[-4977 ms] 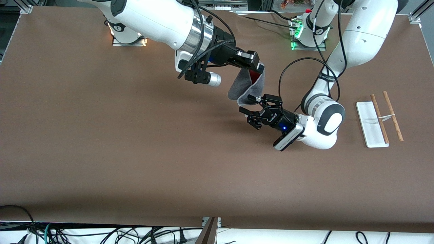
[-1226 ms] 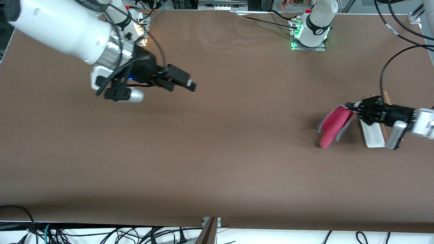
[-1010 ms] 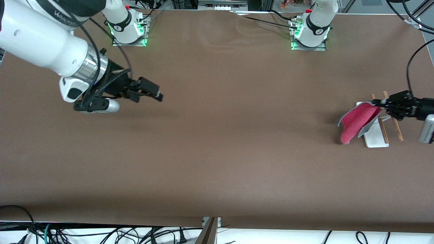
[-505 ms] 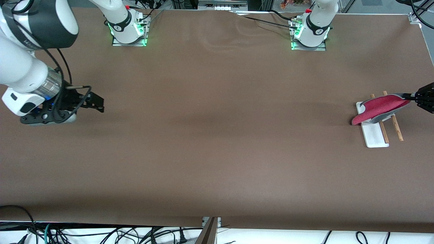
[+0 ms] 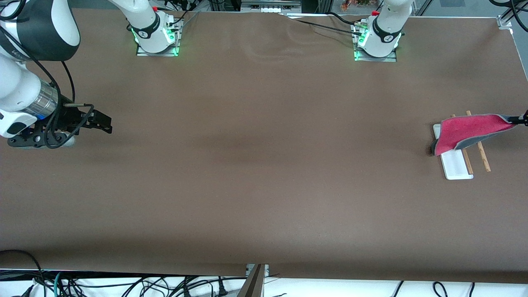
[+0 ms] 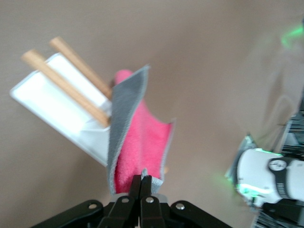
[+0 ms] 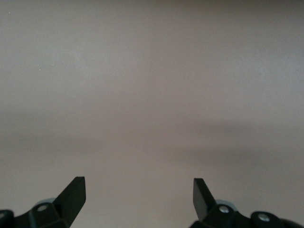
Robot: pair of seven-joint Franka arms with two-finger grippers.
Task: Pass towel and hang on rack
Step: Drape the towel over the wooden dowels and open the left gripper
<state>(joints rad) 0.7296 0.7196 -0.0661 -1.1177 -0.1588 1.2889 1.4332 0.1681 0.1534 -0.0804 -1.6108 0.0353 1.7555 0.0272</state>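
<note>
The towel (image 5: 468,128), pink-red with a grey underside and edging, is stretched over the rack (image 5: 453,163), which has a white base and two wooden rods (image 5: 480,150) at the left arm's end of the table. My left gripper (image 5: 523,119) is shut on one corner of the towel at the frame's edge. In the left wrist view the towel (image 6: 142,147) hangs from my left gripper (image 6: 145,178) over the rack (image 6: 61,107). My right gripper (image 5: 105,123) is open and empty over the right arm's end of the table; the right wrist view shows its open fingers (image 7: 73,194) over bare table.
The brown table (image 5: 264,165) holds nothing else. The right arm's base (image 5: 154,35) and the left arm's base (image 5: 377,39) stand along the table's edge farthest from the front camera. Cables (image 5: 123,284) lie below the table's nearest edge.
My left gripper has carried the towel outward over the rack, spreading it across the rods. My right gripper has drawn back a little more toward its end of the table.
</note>
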